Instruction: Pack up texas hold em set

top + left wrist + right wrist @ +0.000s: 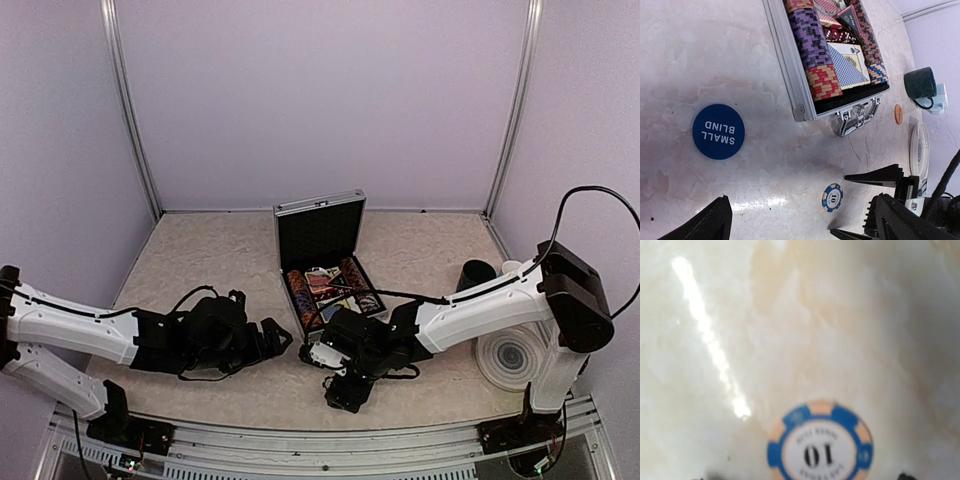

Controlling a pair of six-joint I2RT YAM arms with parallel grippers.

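My left gripper [800,210] stood with its jaws spread wide and nothing between them, low over the marbled table [700,55]. My right gripper [839,205] faced it from the other side, its jaws parted too. They flanked a blue-and-white chip [832,197] marked 10, which lay flat on the table, and neither finger touched it. My right wrist camera showed the same chip at the bottom of a blurred view.

Off to the left lay a round blue button [718,131] reading SMALL BLIND, apart from the chip.

Beyond both sat the silver case [320,232] with its lid raised upright. Its black inside held rows of chips on edge — purple, red and yellow among them — and a blue-backed deck [845,62]. A small orange disc [898,113] lay on the table just past the case's handle. Farther right stood a dark mug [920,82] with a pale-blue mug [940,97] behind it, and a round ringed coaster [512,355] near my right arm.
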